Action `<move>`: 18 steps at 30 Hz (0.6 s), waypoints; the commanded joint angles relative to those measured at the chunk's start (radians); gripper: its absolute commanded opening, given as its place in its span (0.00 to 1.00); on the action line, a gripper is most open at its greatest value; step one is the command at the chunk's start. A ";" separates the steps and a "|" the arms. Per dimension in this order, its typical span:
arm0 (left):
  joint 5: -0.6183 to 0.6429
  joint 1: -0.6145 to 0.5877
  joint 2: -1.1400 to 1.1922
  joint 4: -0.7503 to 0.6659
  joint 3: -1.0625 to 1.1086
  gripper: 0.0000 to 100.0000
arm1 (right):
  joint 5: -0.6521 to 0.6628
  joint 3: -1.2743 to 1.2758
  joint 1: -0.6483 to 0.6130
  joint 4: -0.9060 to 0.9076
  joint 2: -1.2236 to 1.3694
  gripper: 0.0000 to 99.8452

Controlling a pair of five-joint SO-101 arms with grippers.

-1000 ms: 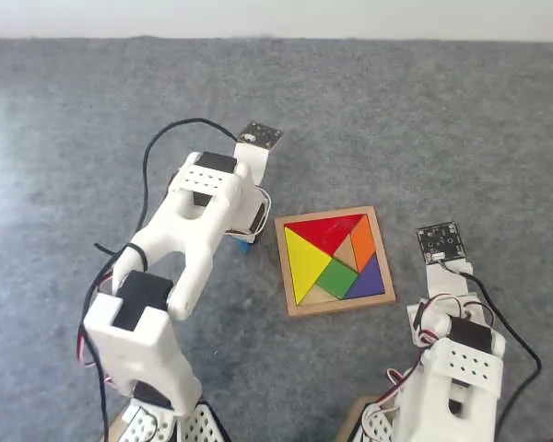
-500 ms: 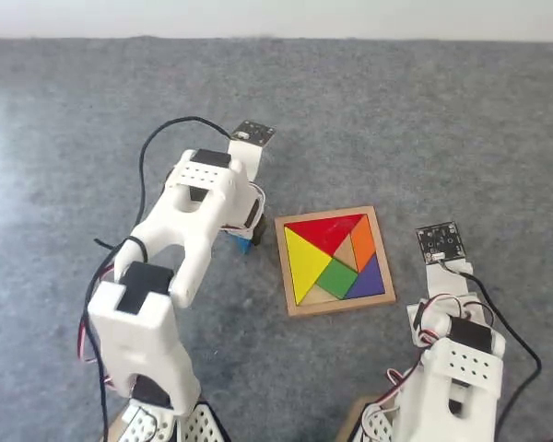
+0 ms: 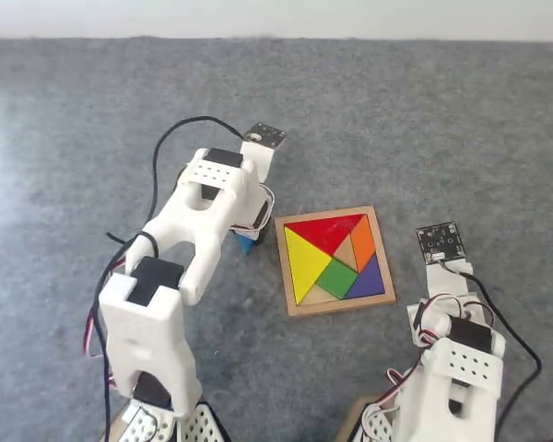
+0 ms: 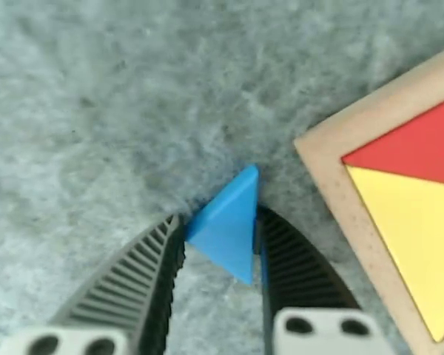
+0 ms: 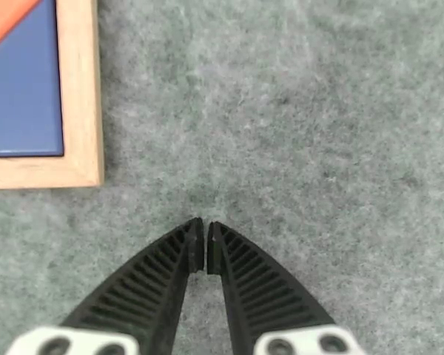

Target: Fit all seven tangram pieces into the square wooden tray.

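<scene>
Beside the square wooden tray (image 4: pixel 329 177), the left gripper (image 4: pixel 218 214) had its jaws part open around a small blue wooden triangle (image 4: pixel 229 229): light, rigid, seemingly slick, best held across flat sides.

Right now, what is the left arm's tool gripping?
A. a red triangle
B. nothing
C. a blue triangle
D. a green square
B: the left tool is part open around the blue triangle, which sits between its two fingers on the table side of the tray, outside its rim.
</scene>
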 commanded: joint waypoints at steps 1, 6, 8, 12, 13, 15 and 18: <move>0.005 0.017 0.011 0.003 -0.013 0.11 | -0.005 -0.005 0.007 0.008 -0.024 0.03; 0.002 0.012 0.009 0.011 -0.025 0.11 | -0.005 -0.005 0.007 0.008 -0.024 0.03; 0.000 0.012 0.003 0.044 -0.045 0.11 | -0.005 -0.005 0.007 0.008 -0.024 0.03; 0.002 0.012 -0.083 0.066 -0.035 0.11 | -0.005 -0.005 0.007 0.008 -0.024 0.03; 0.002 0.014 -0.110 0.066 -0.019 0.11 | -0.006 -0.005 0.007 0.008 -0.024 0.03; -0.002 0.017 -0.173 0.068 0.024 0.11 | -0.006 -0.005 0.007 0.008 -0.024 0.03; -0.005 0.021 -0.284 0.061 0.091 0.11 | -0.006 -0.005 0.007 0.008 -0.024 0.03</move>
